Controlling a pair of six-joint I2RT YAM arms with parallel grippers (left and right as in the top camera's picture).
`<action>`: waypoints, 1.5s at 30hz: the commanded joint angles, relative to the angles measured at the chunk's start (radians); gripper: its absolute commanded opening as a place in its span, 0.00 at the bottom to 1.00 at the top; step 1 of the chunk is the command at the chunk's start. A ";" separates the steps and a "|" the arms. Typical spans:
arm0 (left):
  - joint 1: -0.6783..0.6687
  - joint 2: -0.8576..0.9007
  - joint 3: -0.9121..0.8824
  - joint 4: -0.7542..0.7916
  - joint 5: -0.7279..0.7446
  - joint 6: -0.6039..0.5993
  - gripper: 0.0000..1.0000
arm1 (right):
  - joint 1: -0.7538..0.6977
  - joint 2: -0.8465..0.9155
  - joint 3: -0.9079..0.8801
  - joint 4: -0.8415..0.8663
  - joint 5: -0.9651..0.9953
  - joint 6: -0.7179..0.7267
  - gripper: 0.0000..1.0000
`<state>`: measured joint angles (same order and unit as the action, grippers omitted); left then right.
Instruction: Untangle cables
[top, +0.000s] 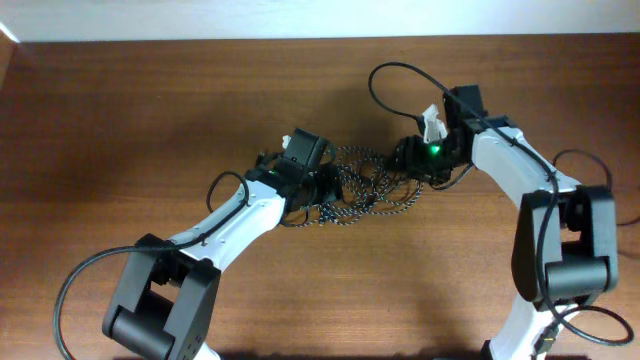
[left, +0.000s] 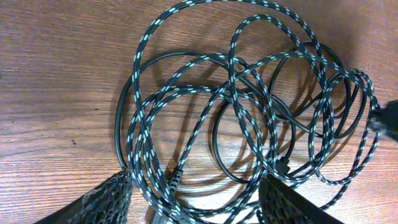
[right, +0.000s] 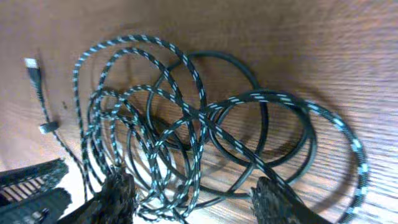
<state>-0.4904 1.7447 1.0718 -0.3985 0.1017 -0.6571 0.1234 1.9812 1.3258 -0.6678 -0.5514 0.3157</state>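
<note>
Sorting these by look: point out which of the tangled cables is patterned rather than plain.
The braided cable: its sheath is speckled black and white. The plain black cable tangled through its loops is thinner, smooth and one colour.

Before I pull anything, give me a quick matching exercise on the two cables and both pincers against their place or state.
1 braided black-and-white speckled cable
2 thin smooth black cable
3 left pincer
4 right pincer

A open, heap's right end, overhead view
B fewer loops, threaded among the others
C open, heap's left end, overhead view
D many overlapping loops, most of heap

Pairs: 1-D, 2-B, 3-C, 4-A
</note>
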 joint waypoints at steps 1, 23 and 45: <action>0.000 0.006 0.006 -0.005 0.008 -0.013 0.68 | 0.011 0.053 0.001 0.003 0.121 0.082 0.49; 0.000 0.006 0.006 -0.002 -0.010 -0.013 0.70 | 0.014 -0.619 0.055 -0.178 -0.043 -0.058 0.04; 0.455 -0.524 0.008 -0.337 0.512 0.425 0.87 | 0.027 -0.645 0.055 0.143 -0.555 -0.076 0.04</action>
<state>-0.0109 1.2282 1.0763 -0.7258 0.5961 -0.2531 0.1452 1.3453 1.3708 -0.5385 -1.0828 0.2543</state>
